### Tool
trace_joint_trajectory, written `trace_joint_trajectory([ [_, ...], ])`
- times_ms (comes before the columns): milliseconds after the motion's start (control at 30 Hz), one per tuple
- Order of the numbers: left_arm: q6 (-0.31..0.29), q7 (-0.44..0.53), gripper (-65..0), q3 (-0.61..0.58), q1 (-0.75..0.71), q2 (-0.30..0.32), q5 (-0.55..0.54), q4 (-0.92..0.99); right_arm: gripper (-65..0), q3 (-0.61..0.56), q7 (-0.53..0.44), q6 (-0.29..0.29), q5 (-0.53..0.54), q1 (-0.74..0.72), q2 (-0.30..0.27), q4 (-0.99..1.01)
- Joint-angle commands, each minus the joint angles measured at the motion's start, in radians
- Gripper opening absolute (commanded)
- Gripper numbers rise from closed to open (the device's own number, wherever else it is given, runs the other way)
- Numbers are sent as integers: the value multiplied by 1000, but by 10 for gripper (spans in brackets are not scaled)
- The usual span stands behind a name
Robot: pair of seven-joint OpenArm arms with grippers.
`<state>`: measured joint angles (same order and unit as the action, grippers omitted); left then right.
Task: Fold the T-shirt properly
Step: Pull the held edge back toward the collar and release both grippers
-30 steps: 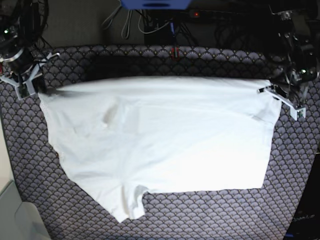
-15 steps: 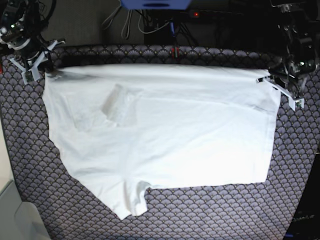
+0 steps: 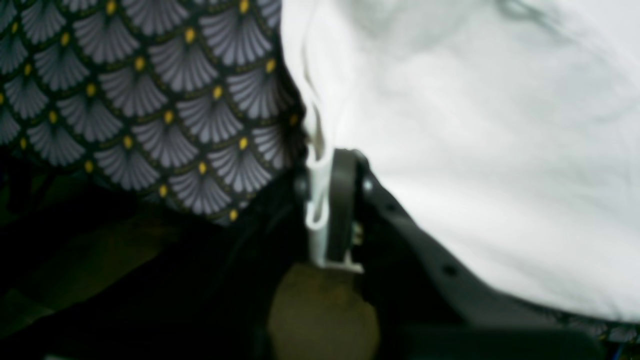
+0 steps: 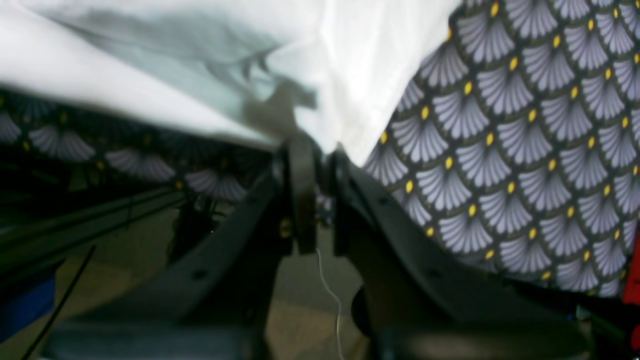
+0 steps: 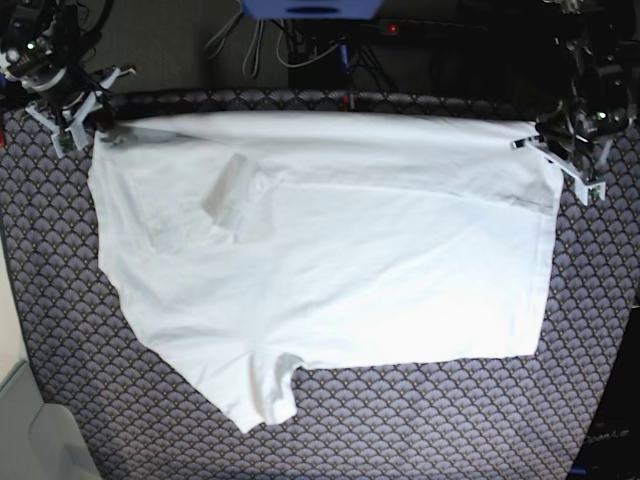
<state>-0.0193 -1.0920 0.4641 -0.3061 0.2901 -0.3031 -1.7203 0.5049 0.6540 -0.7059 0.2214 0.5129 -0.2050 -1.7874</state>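
Note:
The white T-shirt (image 5: 330,250) lies spread wide over the purple-grey scallop-patterned cloth (image 5: 400,420), with a sleeve folded onto its upper left and another sleeve poking out at the bottom. My left gripper (image 5: 545,150) is shut on the shirt's far right corner. In the left wrist view its fingers (image 3: 340,190) pinch the T-shirt's (image 3: 475,125) edge. My right gripper (image 5: 95,125) is shut on the far left corner. Seen from the right wrist, that gripper (image 4: 317,165) clamps a raised fold of the T-shirt (image 4: 200,60) above the cloth (image 4: 525,150).
Dark cables and a blue object (image 5: 310,8) lie beyond the far edge of the cloth. A pale translucent container (image 5: 40,440) sits at the near left corner. The patterned cloth (image 3: 125,100) ends at a dark drop close to both grippers.
Both grippers have drawn the shirt's top edge toward the far side of the cloth. The shirt has slid back with them and lies flatter and more stretched.

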Motion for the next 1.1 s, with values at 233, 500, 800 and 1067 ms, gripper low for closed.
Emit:
trace_joint_trajectory([
  [233,6,8,-594,9,-2,13,12,-11,-636,4,-7,8,6,5,-17,-12],
  [500,5,6,-227,8,-14,13,11,-19,-384,-55,-7,8,9,43,-58,-13],
  [800,5,9,-192,17,-55,19,11,-43,-344,5,-7,8,9,66,-63,-18],
  [1067,5,9,-192,18,-71,19,18,-169,-344,100,-17,8,11,49,-63,-18],
])
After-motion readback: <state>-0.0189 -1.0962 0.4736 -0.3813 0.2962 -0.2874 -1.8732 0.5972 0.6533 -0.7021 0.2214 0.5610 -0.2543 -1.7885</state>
